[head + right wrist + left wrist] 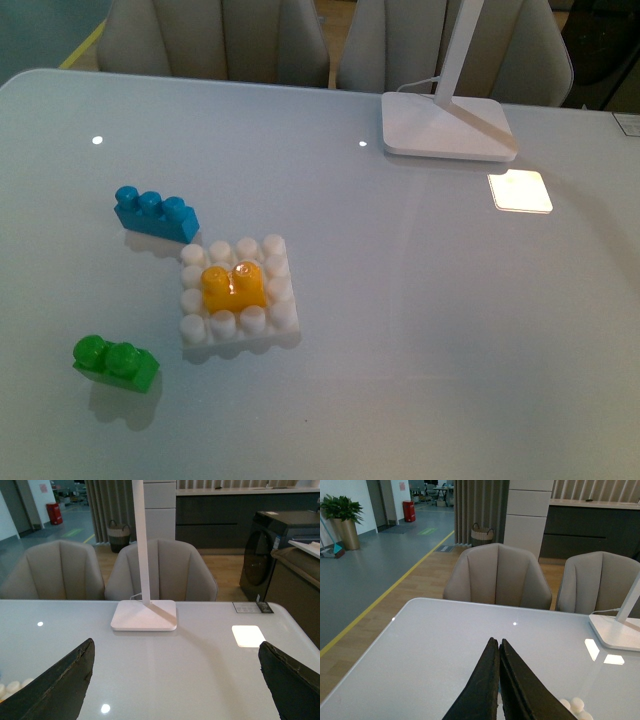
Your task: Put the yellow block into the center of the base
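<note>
Nearest the robot in the front view lies the green two-stud brick (116,363), loose on the table (420,330). Just beyond it sits the base (283,318), and the yellow block (234,287) stands on its middle studs, ringed by white studs on every side. It looks seated level, though how firmly it is pressed home cannot be told. Just past the base's far left corner lies the blue three-stud brick (155,212), close by but apart.

Neither arm shows in the front view. The left gripper (498,647) has its two dark fingers pressed together with nothing between them; a few white studs of the base (576,707) show low beside its right finger, so it hangs above the table near the base but clear of it. The right gripper (175,680) is spread wide and empty, one finger at each edge of its view. The base's studs with a sliver of yellow (11,689) sit off by its left finger; ahead of it stand the lamp foot (145,615) and then two chairs.

As a judgement, the insertion looks finished and both arms are pulled back. What is left calls only for keeping the grippers clear of the base, or for one light press on the block's studs if its seating is doubted.
</note>
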Available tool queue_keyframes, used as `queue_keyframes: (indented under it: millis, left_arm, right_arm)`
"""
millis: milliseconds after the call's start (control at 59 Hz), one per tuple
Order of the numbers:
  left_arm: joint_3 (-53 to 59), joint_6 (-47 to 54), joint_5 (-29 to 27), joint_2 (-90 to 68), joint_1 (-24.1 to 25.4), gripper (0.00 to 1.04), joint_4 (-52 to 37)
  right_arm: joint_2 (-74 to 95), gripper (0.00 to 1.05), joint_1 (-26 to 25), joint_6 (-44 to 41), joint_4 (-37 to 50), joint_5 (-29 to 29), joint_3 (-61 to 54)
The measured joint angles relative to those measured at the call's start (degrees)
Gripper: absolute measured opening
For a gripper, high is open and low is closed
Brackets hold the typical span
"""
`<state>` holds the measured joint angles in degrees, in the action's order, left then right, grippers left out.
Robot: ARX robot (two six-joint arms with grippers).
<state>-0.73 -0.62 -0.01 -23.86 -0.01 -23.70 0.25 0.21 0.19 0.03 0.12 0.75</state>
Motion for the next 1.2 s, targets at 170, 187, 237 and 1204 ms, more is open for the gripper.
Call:
queue_keyframes:
  millis: [170, 187, 237, 1204]
  left_arm:
    - [0.0, 0.0, 0.0, 4.4, 0.0, 0.03, 4.2]
    - [0.0, 0.0, 0.0, 4.9, 0.0, 0.03, 4.7]
    - [0.0, 0.0, 0.0, 5.9, 0.0, 0.03, 5.7]
    - [0.0, 0.0, 0.0, 23.5, 0.0, 0.09, 23.6]
  right_arm:
    - [0.0, 0.96, 0.0, 0.0, 0.0, 0.0, 0.0]
    - [0.0, 0.96, 0.0, 0.0, 0.0, 0.0, 0.0]
    - [0.0, 0.96, 0.0, 0.0, 0.0, 0.0, 0.0]
    - [0.0, 0.96, 0.0, 0.0, 0.0, 0.0, 0.0]
